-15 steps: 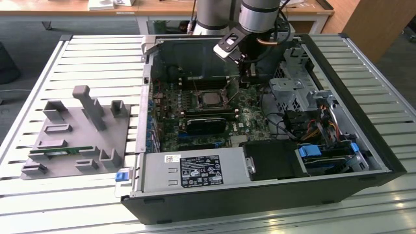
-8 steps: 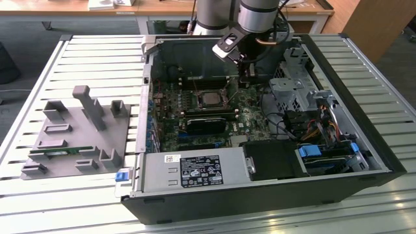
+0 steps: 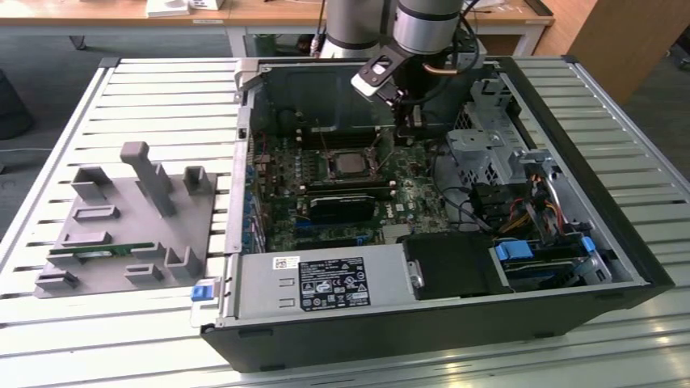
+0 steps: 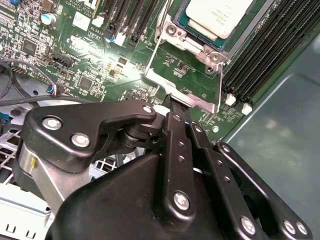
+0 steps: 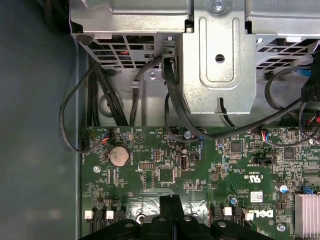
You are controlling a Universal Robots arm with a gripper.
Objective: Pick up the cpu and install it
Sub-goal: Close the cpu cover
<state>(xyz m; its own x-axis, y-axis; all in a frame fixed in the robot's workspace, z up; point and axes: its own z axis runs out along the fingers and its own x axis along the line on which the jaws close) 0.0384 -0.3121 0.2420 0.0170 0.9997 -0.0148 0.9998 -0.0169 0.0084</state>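
Silver-topped square cpu [image 4: 220, 15] lies flat in its socket [image 4: 172, 31].

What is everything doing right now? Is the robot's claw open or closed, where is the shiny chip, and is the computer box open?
gripper, shut, holding nothing, close to the motherboard.
cpu, sitting in its socket, not held.
computer case, lying on its side, side cover off.
memory slots, empty.
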